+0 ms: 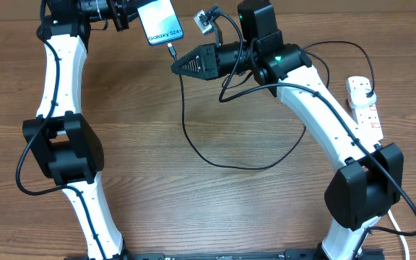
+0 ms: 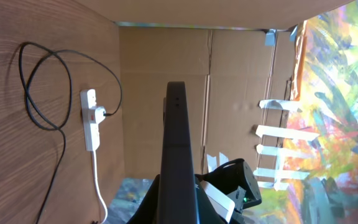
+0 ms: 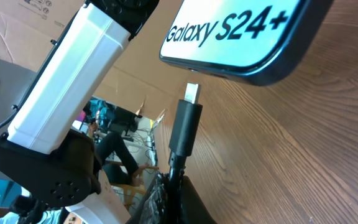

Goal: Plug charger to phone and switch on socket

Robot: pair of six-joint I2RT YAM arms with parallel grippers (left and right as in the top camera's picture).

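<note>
My left gripper is shut on the phone, held above the table's far edge with its light "Galaxy S24" screen up; in the left wrist view it shows edge-on as a dark slab. My right gripper is shut on the charger just behind its connector. In the right wrist view the connector tip sits just below the phone's bottom edge, a small gap apart. The black cable loops across the table to a plug in the white socket, also seen in the left wrist view.
The socket strip lies at the table's right edge with its thick white cord trailing off. A cardboard wall stands behind the table. A small grey device is mounted on the right arm's wrist.
</note>
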